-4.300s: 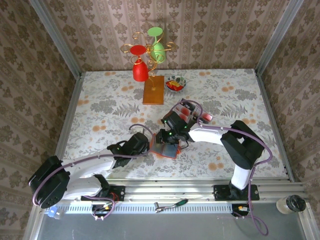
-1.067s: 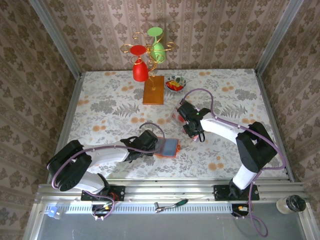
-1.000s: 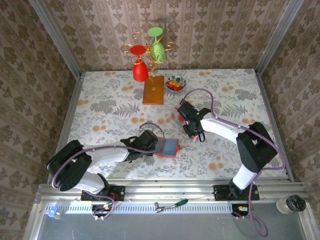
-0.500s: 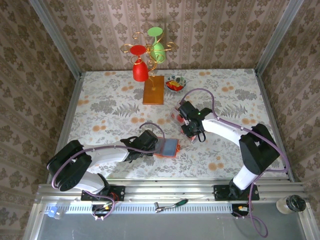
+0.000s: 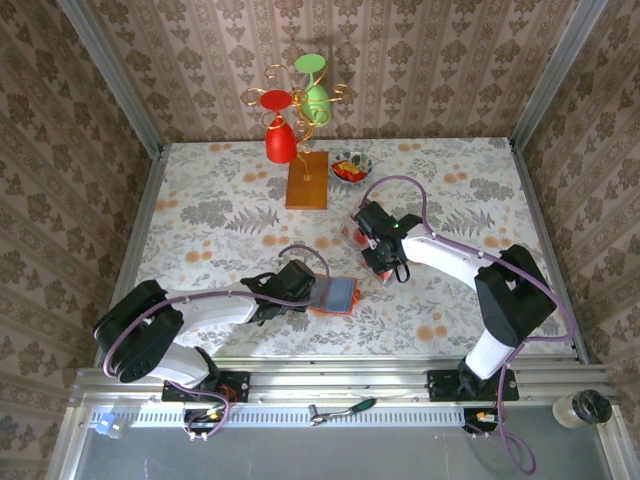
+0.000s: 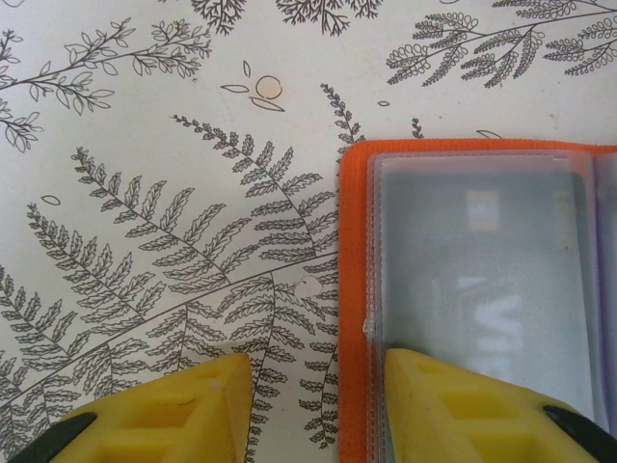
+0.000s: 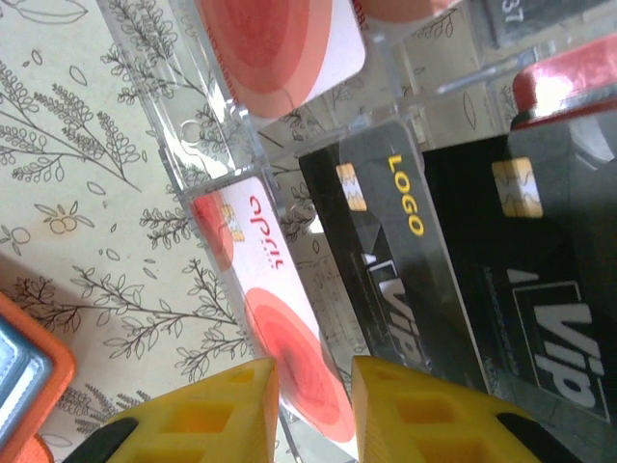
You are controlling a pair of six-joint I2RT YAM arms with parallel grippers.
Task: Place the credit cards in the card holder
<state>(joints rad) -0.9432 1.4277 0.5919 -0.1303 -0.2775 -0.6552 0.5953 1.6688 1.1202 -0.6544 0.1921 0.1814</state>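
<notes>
so the left gripper (image 6: pixel 318 386) sits half-open with one finger on the orange card holder (image 6: pixel 352 289) lying on the table (image 6: pixel 145 145), and the right gripper (image 7: pixel 315 386) has its fingers narrow around a pale blotchy credit card (image 7: pixel 280 299) in the clear tray (image 7: pixel 207 164), can't tell if it's actually pinched

Open card holder (image 5: pixel 335 296), credit cards (image 7: pixel 424 280) apart

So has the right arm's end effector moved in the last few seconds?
Yes. Seen from above, the right end effector left the holder and went back and right, toward the bowl, to the tray.
</notes>
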